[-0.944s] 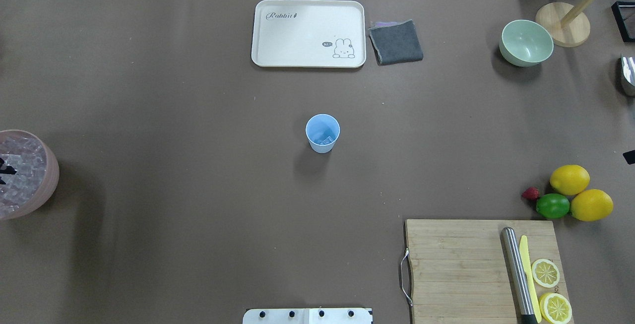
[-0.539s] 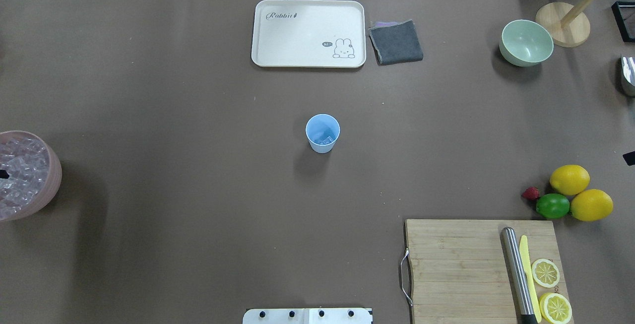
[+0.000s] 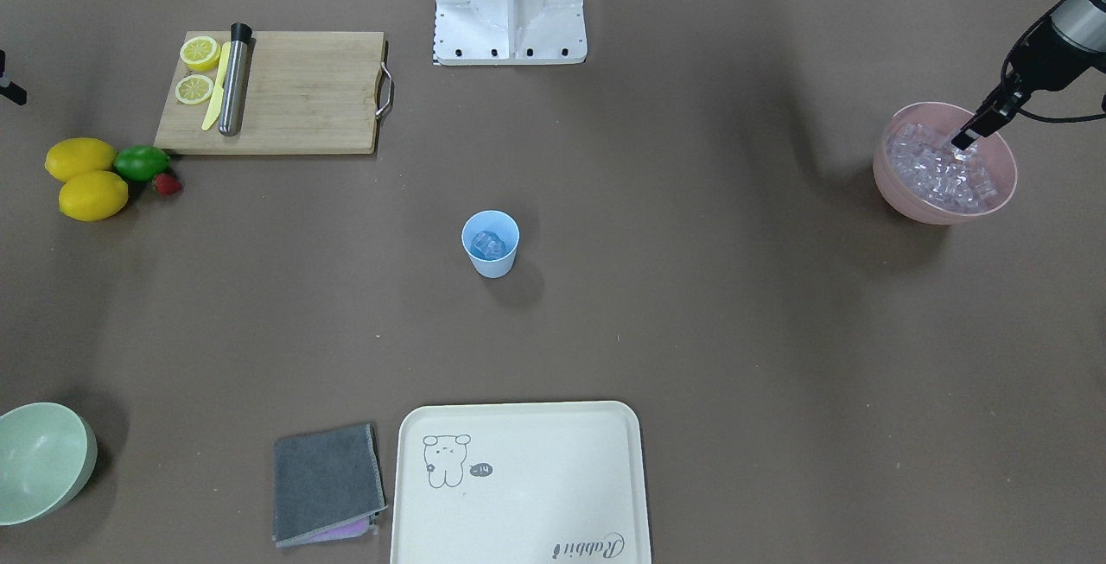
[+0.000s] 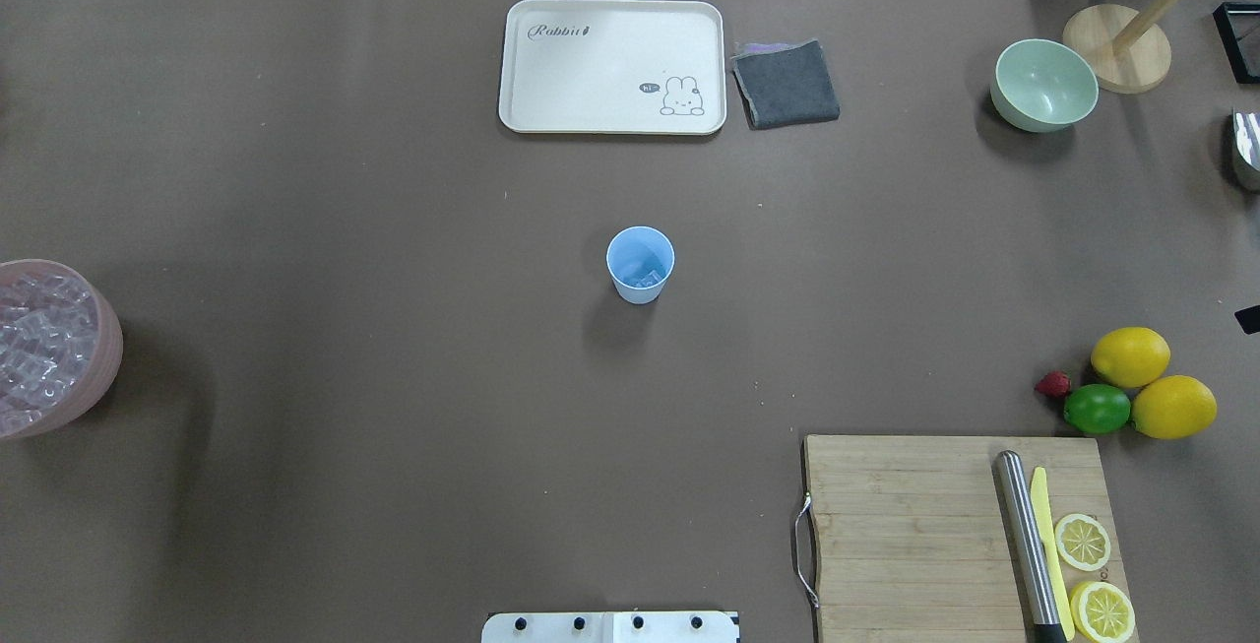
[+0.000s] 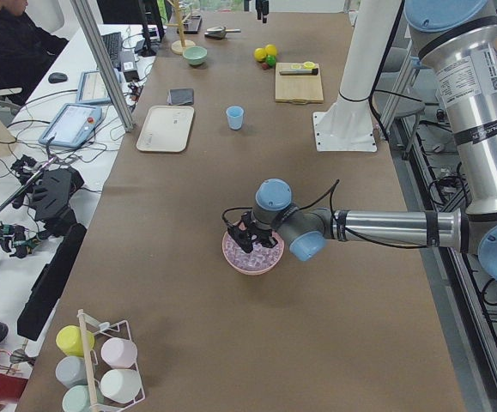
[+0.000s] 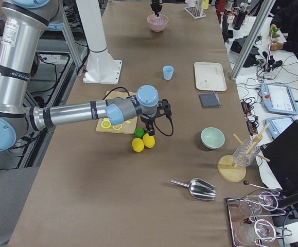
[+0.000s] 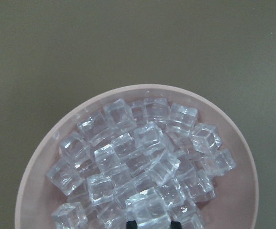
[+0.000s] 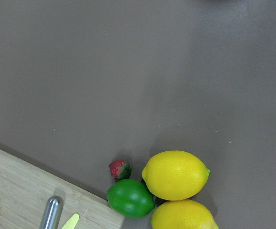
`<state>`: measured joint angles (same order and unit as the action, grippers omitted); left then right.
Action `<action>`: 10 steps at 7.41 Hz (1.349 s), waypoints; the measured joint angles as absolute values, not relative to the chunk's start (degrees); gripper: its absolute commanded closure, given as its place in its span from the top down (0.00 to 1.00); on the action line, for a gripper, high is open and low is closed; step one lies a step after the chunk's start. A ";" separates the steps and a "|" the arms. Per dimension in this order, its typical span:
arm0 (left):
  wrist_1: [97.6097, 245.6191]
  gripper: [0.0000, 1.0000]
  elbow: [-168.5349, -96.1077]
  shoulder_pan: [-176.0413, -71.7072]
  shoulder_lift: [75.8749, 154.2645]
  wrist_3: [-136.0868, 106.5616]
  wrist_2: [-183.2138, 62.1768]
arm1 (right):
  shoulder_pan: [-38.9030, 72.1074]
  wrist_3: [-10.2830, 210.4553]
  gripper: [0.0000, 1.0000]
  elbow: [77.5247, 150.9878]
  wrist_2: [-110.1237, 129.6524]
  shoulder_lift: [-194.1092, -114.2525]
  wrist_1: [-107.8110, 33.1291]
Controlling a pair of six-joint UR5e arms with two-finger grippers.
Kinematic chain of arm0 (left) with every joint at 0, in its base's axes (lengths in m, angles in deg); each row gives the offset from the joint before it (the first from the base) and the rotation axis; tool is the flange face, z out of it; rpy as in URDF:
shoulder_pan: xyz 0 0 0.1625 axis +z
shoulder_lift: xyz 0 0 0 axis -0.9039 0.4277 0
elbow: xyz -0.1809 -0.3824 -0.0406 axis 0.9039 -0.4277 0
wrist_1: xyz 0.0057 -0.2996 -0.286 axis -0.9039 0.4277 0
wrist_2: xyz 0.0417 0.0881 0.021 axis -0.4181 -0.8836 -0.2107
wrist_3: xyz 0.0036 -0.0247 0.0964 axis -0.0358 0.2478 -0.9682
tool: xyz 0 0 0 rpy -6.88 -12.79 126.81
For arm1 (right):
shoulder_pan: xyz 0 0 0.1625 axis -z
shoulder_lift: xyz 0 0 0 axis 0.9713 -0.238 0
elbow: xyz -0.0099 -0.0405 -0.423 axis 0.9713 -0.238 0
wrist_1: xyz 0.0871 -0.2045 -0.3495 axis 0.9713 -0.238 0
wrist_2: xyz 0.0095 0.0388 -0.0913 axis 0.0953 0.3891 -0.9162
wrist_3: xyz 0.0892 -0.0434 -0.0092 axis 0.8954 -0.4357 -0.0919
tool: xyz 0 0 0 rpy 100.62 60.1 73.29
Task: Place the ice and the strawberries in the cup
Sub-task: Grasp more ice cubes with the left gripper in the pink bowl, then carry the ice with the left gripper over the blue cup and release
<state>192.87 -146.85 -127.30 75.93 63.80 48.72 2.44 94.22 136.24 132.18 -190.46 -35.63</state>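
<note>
The light-blue cup (image 4: 640, 264) stands upright at the table's middle with a few ice cubes (image 3: 488, 244) inside. More ice (image 7: 128, 152) fills the pink bowl (image 4: 106, 367) at the left edge. My left gripper (image 3: 963, 139) hangs just above that bowl, and in the left wrist view its black tips flank one cube (image 7: 149, 210). The strawberry (image 4: 1052, 385) lies on the table beside the lime (image 4: 1097, 408). My right gripper (image 6: 147, 123) hovers above the fruit. Only a dark sliver of it shows in the overhead view, but it is open.
Two lemons (image 4: 1130, 355) touch the lime. A wooden cutting board (image 4: 915, 525) carries a metal rod, a yellow knife and lemon slices. A cream tray (image 4: 610, 67), a grey cloth (image 4: 786, 84) and a pale green bowl (image 4: 1043, 85) sit along the far side.
The left gripper's black tips, seen in the pink bowl earlier, have slid out of the overhead view to the left. The bowl shifted slightly right.
</note>
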 measured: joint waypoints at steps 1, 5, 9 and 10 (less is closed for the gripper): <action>191.11 0.00 -148.42 -127.35 76.29 63.77 48.83 | 2.43 94.22 1.00 136.01 132.56 -190.47 -35.60; 172.33 0.00 -155.31 -125.84 91.85 63.76 48.56 | 2.46 94.09 1.00 135.34 132.56 -190.53 -35.54; 150.07 0.00 -152.80 -114.31 119.42 64.11 39.47 | 2.30 94.19 1.00 135.45 132.46 -190.35 -35.29; 146.67 0.00 -150.98 -110.76 125.14 64.54 36.52 | 2.24 94.32 1.00 135.37 132.51 -190.44 -35.27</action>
